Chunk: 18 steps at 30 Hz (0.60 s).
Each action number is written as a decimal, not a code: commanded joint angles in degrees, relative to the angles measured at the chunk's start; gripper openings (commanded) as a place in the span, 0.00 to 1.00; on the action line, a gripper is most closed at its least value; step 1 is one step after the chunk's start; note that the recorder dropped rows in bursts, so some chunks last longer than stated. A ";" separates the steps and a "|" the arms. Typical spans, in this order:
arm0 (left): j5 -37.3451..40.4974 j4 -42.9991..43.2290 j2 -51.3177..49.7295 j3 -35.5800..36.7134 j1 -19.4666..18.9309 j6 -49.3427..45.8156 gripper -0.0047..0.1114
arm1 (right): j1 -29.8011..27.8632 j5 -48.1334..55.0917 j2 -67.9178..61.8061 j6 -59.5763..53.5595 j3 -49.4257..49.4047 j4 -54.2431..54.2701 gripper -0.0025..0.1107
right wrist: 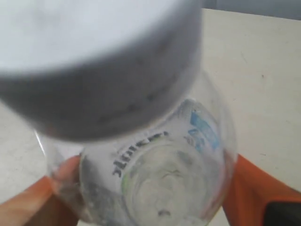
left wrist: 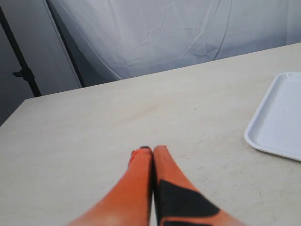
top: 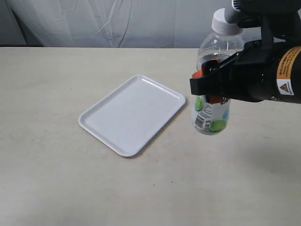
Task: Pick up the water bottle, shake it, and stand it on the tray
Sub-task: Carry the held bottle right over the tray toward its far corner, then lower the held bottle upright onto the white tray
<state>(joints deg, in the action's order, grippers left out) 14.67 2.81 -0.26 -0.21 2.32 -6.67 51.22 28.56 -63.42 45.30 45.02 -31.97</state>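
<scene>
Closest to me is the right gripper [top: 210, 84], clamped across the middle of the water bottle [top: 212, 117]. Its orange fingers [right wrist: 256, 188] press in from both sides, just above the lime label. Gripping at the waist leaves the white cap [top: 222, 21] and the base free, which seems sensible for a shake and then setting it down on its bottom. The bottle stands nearly upright, the cap leaning slightly toward one o'clock, and it looks to be held clear of the table [top: 47, 179].

The tray [top: 136, 110] lies empty at about nine o'clock from the bottle. Its near corner is just beside the bottle's base, and its long side runs from seven toward one o'clock. The rim is low, so I'd guess little lift is needed to clear it. There is open tabletop all round.

The left gripper [left wrist: 151, 151] hangs over bare table with its fingers pressed together, holding nothing and well out of the way.
</scene>
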 commanded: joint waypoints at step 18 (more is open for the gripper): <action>-0.50 -0.27 0.26 0.21 0.02 0.15 0.04 | -2.25 -8.16 -0.89 0.76 1.59 1.53 0.02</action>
<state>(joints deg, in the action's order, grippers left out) 14.67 2.81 -0.26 -0.21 2.32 -6.67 49.24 22.43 -65.40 44.17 46.15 -29.48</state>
